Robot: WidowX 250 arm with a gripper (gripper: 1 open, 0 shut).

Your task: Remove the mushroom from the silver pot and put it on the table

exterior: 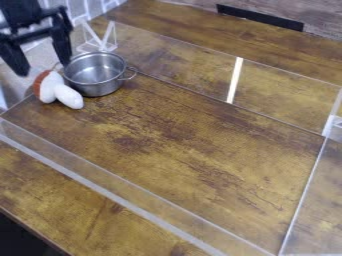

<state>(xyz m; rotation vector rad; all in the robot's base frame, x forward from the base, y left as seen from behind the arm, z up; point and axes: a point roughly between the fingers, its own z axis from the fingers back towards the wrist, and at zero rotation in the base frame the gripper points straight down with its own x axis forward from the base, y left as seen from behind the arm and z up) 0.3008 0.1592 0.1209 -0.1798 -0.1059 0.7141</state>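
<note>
The mushroom (pixel 56 91) lies on its side on the table (pixel 201 140), just left of the silver pot (pixel 95 73), its white stem toward the front and its orange-red cap toward the back. The pot stands upright and looks empty inside. My gripper (pixel 36 42) hangs above and behind both of them at the top left, open, with one black finger (pixel 15 58) on the left and the other nearer the pot. Nothing is between the fingers.
Clear acrylic strips (pixel 235 82) cross the tabletop and frame a wide middle area. A clear upright piece (pixel 96 38) stands just behind the pot. The table's left edge runs close to the mushroom.
</note>
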